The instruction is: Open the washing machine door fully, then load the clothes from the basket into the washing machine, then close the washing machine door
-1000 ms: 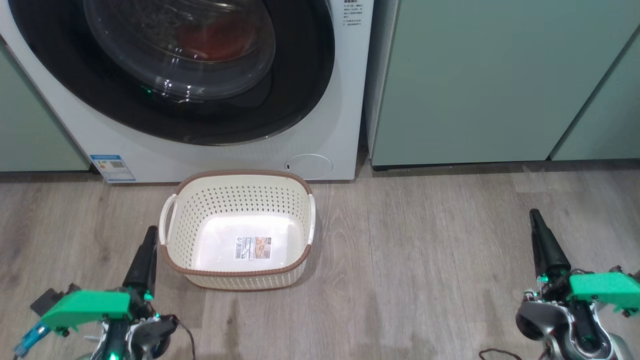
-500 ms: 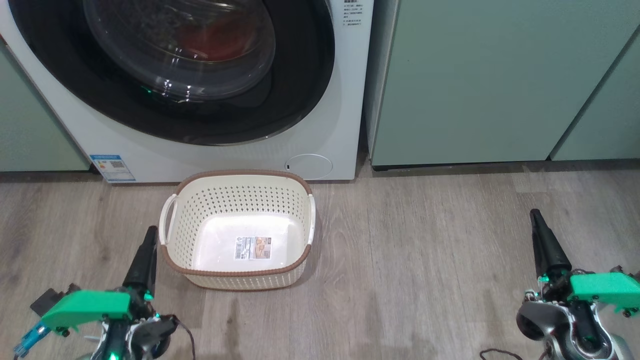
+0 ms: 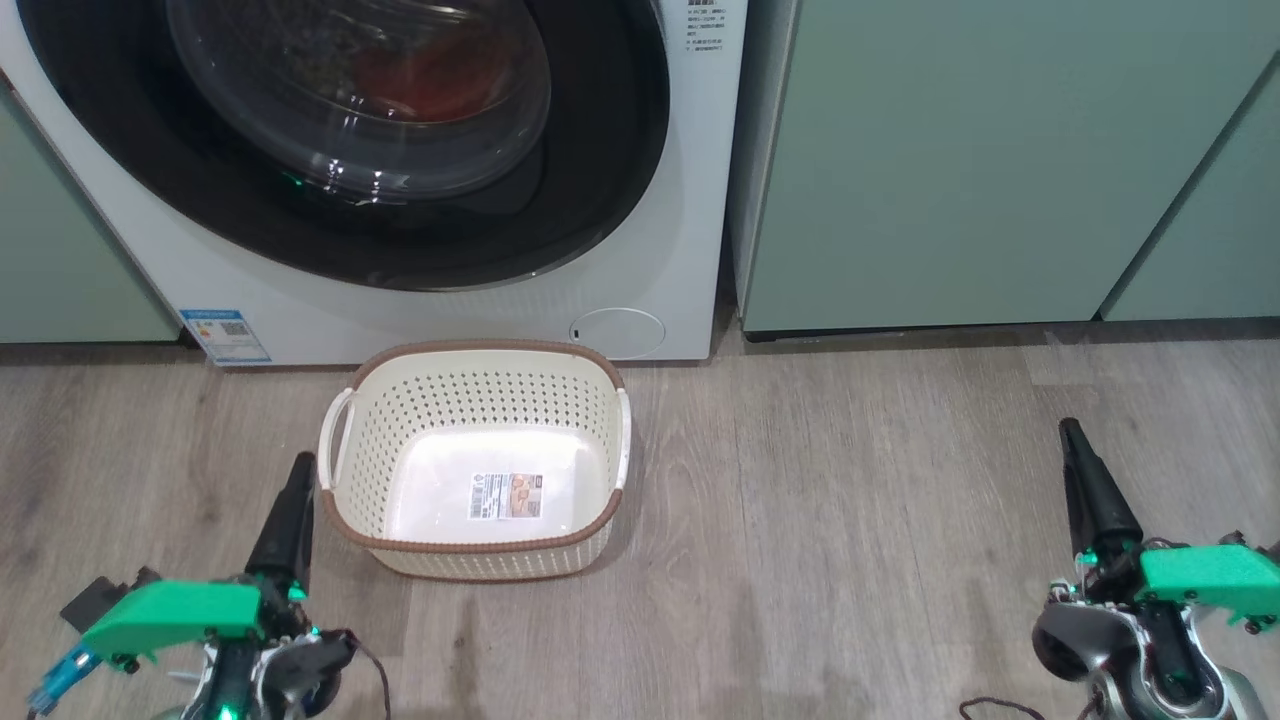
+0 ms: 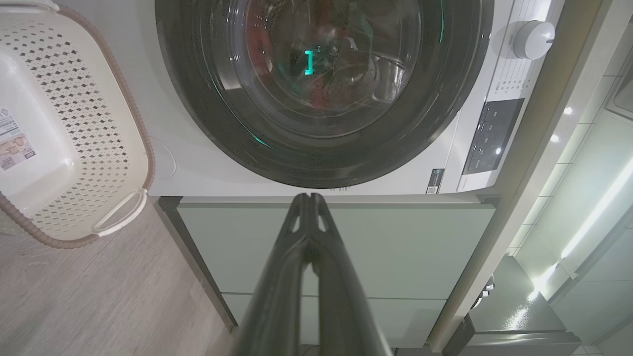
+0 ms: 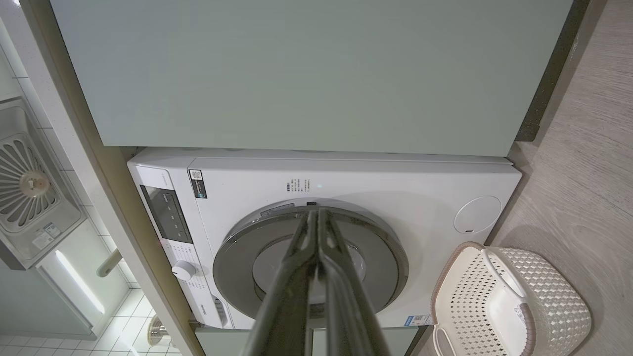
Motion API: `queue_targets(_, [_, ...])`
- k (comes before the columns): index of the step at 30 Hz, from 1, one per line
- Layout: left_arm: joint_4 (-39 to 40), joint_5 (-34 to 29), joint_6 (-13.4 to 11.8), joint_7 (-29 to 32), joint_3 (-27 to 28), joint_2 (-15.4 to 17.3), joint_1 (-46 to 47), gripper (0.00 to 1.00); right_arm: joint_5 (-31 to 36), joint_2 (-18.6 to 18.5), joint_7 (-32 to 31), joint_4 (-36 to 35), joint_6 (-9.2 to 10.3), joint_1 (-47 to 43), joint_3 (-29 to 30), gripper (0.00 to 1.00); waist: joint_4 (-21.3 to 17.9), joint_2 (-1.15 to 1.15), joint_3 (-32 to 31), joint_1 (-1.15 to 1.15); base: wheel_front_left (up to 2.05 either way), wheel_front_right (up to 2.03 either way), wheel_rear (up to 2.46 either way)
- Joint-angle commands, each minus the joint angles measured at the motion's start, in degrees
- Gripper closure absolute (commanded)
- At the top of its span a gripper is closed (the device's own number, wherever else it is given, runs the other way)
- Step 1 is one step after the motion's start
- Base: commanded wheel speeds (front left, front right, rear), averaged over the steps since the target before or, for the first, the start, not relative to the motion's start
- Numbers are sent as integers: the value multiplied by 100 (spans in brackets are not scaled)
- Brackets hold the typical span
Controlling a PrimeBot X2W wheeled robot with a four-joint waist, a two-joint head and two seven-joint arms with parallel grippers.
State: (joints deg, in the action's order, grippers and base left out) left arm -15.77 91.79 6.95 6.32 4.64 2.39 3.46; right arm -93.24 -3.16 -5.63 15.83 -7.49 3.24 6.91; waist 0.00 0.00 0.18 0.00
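Note:
The white washing machine (image 3: 680, 200) stands at the back with its round black-rimmed door (image 3: 600, 170) slightly ajar. Red clothes (image 3: 430, 75) show dimly through the glass, inside the drum. In front of it on the floor sits the cream basket (image 3: 480, 400), with nothing inside but a label on its bottom. My left gripper (image 3: 298, 470) is shut, just left of the basket. Far out at the lower right, my right gripper (image 3: 1070, 432) is shut over bare floor. The right wrist view shows the door ajar, and both wrist views show the fingers pressed together.
Pale green cabinets (image 3: 980, 160) flank the washer on the right and left (image 3: 60, 260). Grey wood floor (image 3: 850, 520) spreads between the basket and my right gripper. A control panel and knob (image 4: 533, 39) sit on the washer's top strip.

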Motion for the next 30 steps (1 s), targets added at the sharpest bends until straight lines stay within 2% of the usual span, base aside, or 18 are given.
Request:
queue_targets(1, [172, 37, 54, 17, 189, 49, 273, 100, 52, -22, -32, -184, 0, 288, -105, 100, 0, 0, 0, 0, 0, 0, 0])
queue_targets(30, [172, 38, 54, 17, 188, 49, 273, 100, 72, -5, -52, -182, 0, 290, -81, 100, 0, 0, 0, 0, 0, 0, 0])
